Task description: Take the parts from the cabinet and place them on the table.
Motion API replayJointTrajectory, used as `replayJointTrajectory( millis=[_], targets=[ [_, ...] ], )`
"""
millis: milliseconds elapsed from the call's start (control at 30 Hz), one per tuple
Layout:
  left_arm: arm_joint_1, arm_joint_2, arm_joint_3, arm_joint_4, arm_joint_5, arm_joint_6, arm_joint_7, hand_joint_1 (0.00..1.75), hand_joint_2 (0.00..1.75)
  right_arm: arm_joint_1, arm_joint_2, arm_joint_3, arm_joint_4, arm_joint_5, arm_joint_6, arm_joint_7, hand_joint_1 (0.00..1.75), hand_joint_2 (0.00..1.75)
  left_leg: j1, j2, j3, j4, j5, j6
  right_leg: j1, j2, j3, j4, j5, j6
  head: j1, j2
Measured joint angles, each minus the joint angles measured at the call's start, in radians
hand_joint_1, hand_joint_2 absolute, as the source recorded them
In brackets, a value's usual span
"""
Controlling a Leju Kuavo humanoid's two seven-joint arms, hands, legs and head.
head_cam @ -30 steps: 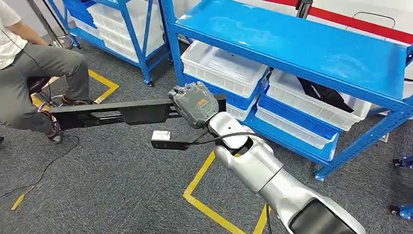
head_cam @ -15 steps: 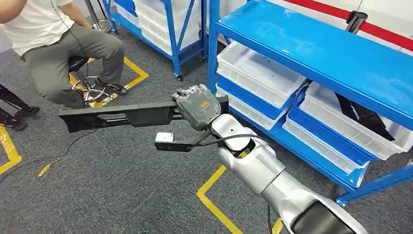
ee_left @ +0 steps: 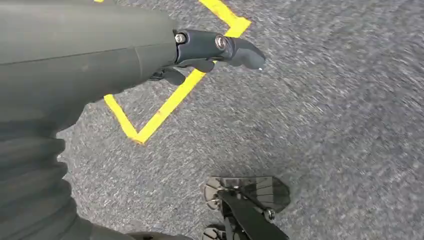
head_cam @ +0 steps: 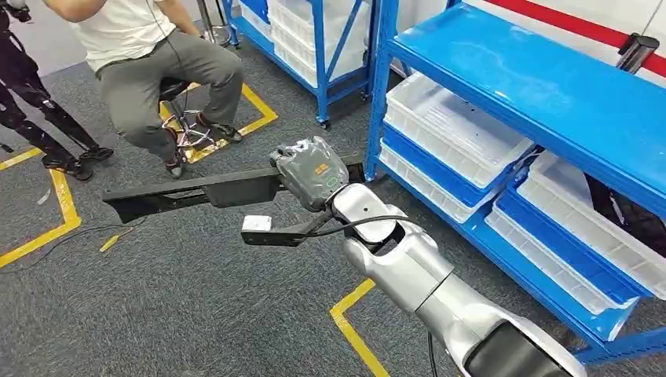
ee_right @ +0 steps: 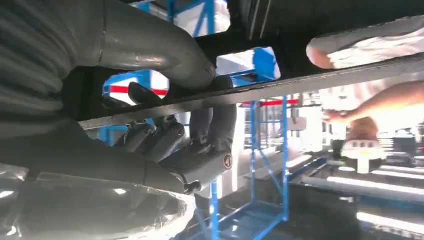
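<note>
Right robot hand (head_cam: pixel 312 171): at the end of the silver arm, under a clear plastic cover, fingers and thumb (ee_right: pixel 150 55) wrapped around a long black part (head_cam: pixel 196 190). The right wrist view shows the thumb on one face of the part's edge and the darker fingers (ee_right: pixel 165 140) on the other.

Long black part: flat and narrow, held roughly level above the grey carpet floor (head_cam: pixel 157 298), reaching out to the robot's left from the grip; its far end hangs free in the air. A shorter end pokes out on the cabinet side of the hand.

Left robot hand (ee_left: pixel 215 47): hanging over the carpet, holding nothing, one dark finger stretched out and others curled beneath it.

Yellow tape lines (head_cam: pixel 353 330): on the carpet below the right arm, more farther off to the left.

Blue cabinet (head_cam: pixel 550 94): to the right, just past the held part, with a bare blue top shelf and white bins (head_cam: pixel 455 129) on the lower levels.

Seated person (head_cam: pixel 157 71): on a stool beyond the part's free end, well apart from it.

Second blue rack (head_cam: pixel 314 31): at the far back, carrying white bins.
</note>
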Motion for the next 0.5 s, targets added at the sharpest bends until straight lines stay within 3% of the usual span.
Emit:
replayJointTrajectory(
  millis=[33,67,100,233,267,300,333,400,433,467,500],
  targets=[
    [0.0,0.0,0.0,0.0,0.0,0.0,-0.001,0.0,1.75,0.0,0.001,0.0,-0.002,0.0,0.0,0.0,1.75,1.75,0.0,0.016,0.056,-0.099,0.041,0.002,0.0,-0.009,0.002,0.0,-0.003,0.003,0.0,0.0],
    [0.0,0.0,0.0,0.0,0.0,0.001,-0.002,0.0,1.75,0.0,0.002,0.0,-0.004,0.0,0.0,0.0,1.75,1.75,0.0,0.037,0.097,-0.165,0.064,0.003,0.0,-0.015,0.005,0.0,-0.005,0.007,0.0,0.0],
    [-0.002,-0.001,0.0,0.0,0.0,0.001,-0.003,0.0,1.75,-0.002,0.002,0.0,-0.008,0.0,0.0,0.0,1.75,1.75,-0.012,0.064,0.12,-0.2,0.054,0.007,0.015,-0.022,0.005,-0.001,-0.009,0.014,0.001,0.0],
    [-0.001,-0.002,0.0,0.0,-0.006,0.002,-0.005,0.0,1.75,-0.003,0.002,0.0,-0.011,0.001,0.002,0.002,1.75,1.75,-0.018,0.019,0.112,-0.214,0.062,0.032,0.021,-0.054,0.014,-0.009,-0.012,0.033,0.003,0.0],
    [0.0,-0.003,0.0,0.0,-0.008,0.002,-0.005,0.0,1.75,-0.003,0.0,-0.001,-0.016,0.003,0.002,0.004,1.75,1.75,-0.008,0.01,0.118,-0.222,0.07,0.043,0.019,-0.032,-0.001,0.0,-0.021,0.039,0.007,0.0],
    [-0.001,-0.005,0.0,0.0,-0.008,0.002,-0.005,0.0,1.75,-0.003,-0.003,-0.001,-0.019,0.005,0.002,0.005,1.75,1.75,-0.011,0.002,0.117,-0.224,0.072,0.049,0.017,0.007,-0.013,0.04,-0.045,0.034,0.008,0.0],
    [-0.002,-0.005,0.0,0.0,-0.01,0.002,-0.005,0.0,1.75,-0.002,-0.009,-0.001,-0.023,0.006,0.002,0.007,1.75,1.75,-0.013,-0.007,0.116,-0.223,0.073,0.056,0.013,0.03,-0.047,0.113,-0.078,0.026,0.008,0.0],
    [-0.004,-0.005,0.0,0.0,-0.017,0.002,-0.005,0.0,1.75,0.006,-0.022,-0.001,-0.023,0.007,0.002,0.012,1.75,1.75,-0.015,-0.034,0.114,-0.223,0.073,0.06,0.011,0.044,-0.137,0.294,-0.143,0.019,0.011,0.0],
    [-0.004,-0.005,0.0,0.0,-0.018,0.002,-0.004,0.0,1.75,0.011,-0.026,-0.001,-0.023,0.008,0.002,0.012,1.75,1.75,-0.017,-0.045,0.114,-0.223,0.074,0.06,0.012,0.046,-0.162,0.338,-0.151,0.022,0.012,0.0],
    [-0.004,-0.005,0.0,0.0,-0.018,0.002,-0.003,0.0,1.75,0.016,-0.03,-0.001,-0.023,0.008,0.003,0.013,1.75,1.75,-0.019,-0.061,0.114,-0.223,0.074,0.06,0.012,0.048,-0.17,0.338,-0.142,0.028,0.011,0.0],
    [-0.003,-0.005,0.0,0.0,-0.019,0.0,-0.002,0.0,1.75,0.017,-0.032,-0.001,-0.025,0.009,0.003,0.013,1.75,1.75,-0.02,-0.077,0.115,-0.223,0.074,0.06,0.012,0.05,-0.145,0.275,-0.108,0.037,0.013,0.0]
  ],
)
